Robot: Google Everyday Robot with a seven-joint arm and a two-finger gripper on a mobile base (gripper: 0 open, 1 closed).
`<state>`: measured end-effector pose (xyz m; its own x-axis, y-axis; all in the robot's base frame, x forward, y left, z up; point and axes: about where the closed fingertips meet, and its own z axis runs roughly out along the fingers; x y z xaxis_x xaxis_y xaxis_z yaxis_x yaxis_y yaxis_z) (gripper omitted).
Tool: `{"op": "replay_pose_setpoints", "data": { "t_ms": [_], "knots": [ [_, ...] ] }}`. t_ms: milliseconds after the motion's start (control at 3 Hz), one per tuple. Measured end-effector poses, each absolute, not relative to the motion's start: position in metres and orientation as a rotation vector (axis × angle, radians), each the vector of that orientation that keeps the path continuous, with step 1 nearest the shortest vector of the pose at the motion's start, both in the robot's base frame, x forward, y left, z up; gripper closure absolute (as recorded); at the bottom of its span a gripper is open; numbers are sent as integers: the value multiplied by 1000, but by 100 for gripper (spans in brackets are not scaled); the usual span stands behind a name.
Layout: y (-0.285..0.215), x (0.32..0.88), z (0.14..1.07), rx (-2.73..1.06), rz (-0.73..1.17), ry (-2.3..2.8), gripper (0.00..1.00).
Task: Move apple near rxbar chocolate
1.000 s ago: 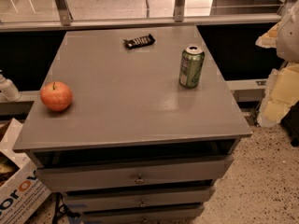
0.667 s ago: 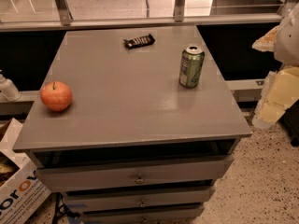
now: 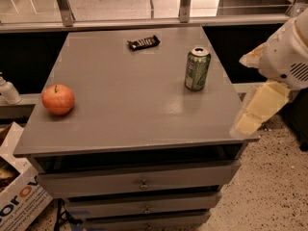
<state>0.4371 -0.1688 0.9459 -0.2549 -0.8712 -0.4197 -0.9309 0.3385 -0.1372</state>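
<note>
The red-orange apple (image 3: 57,99) sits near the left edge of the grey cabinet top (image 3: 130,100). The rxbar chocolate (image 3: 143,43), a dark flat bar with white lettering, lies at the far middle of the top. My gripper (image 3: 255,110), pale yellow below a white arm, hangs at the right edge of the cabinet, beside its front right corner. It is far from the apple and holds nothing that I can see.
A green soda can (image 3: 197,68) stands upright on the right side of the top, between the gripper and the bar. Drawers (image 3: 142,183) face front below. A cardboard box (image 3: 17,201) is on the floor at left. A white bottle (image 3: 8,91) stands at far left.
The arm and gripper have shifted a little left, toward the cabinet's right edge. The apple, bar and can have not moved.
</note>
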Motion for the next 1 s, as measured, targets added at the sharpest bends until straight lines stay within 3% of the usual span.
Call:
{"op": "replay_pose_setpoints", "data": {
  "t_ms": [667, 1000],
  "knots": [
    [-72, 442, 916, -1424, 500, 2029, 0],
    [-63, 443, 922, -1404, 516, 2011, 0]
  ]
}}
